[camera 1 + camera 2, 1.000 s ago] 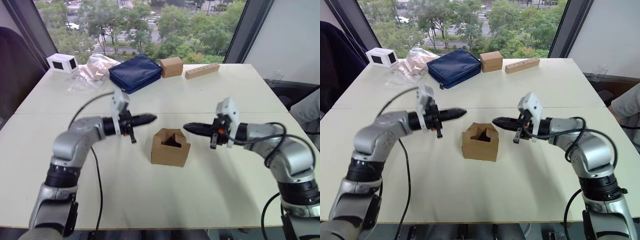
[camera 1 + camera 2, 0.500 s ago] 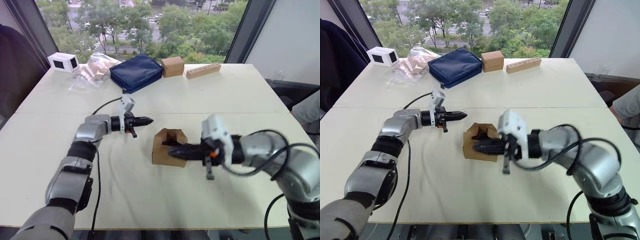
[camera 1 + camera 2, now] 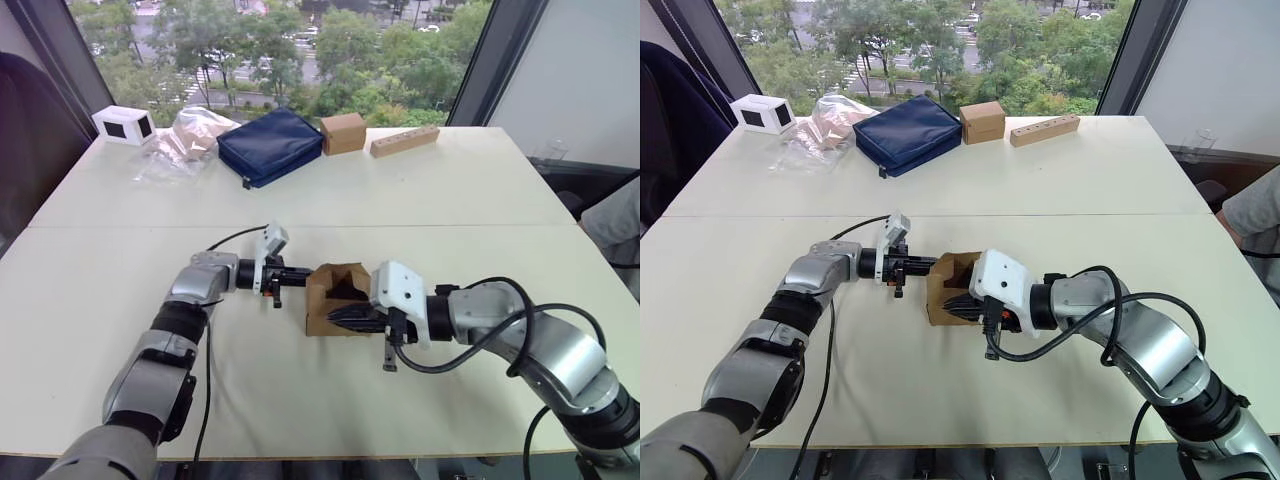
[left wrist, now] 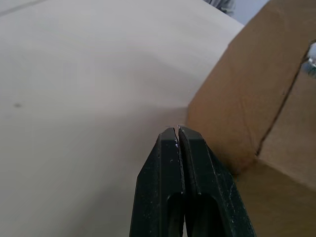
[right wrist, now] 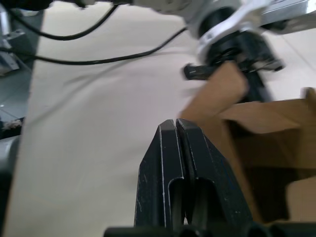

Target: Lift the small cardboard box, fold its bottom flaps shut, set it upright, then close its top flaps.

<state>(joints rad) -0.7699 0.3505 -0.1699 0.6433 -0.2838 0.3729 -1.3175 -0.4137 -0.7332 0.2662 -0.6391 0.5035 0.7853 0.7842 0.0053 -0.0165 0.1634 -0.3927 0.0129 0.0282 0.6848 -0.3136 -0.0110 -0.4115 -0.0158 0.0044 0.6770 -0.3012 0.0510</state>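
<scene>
Small cardboard box [image 3: 338, 298]: sits on the white table [image 3: 420, 200], near the middle of the front half, between the two grippers. Its upper end is open, dark interior visible.
Top flaps [image 3: 345, 272]: standing up and part-spread around the opening, not meeting at any seam.
Bottom flaps: under the box against the table, condition cannot be told.
Left gripper [image 3: 300, 274]: reaches in from the box's left side, tip at the upper left edge of the carton. In the left wrist view the two black fingers [image 4: 170, 163] are pressed together with nothing between them, tip just beside a box corner.
Right gripper [image 3: 335, 314]: held above the table in front of the box, tip near the height of its top. In the right wrist view its fingers [image 5: 170, 148] are closed flat on each other, holding nothing, beside the open carton.
Far edge of table: white box with dark windows [image 3: 124, 124], clear plastic bag [image 3: 185, 135], navy pouch [image 3: 270, 145], second brown carton [image 3: 344, 133], wooden block with holes [image 3: 404, 141], all well apart from the work area.
</scene>
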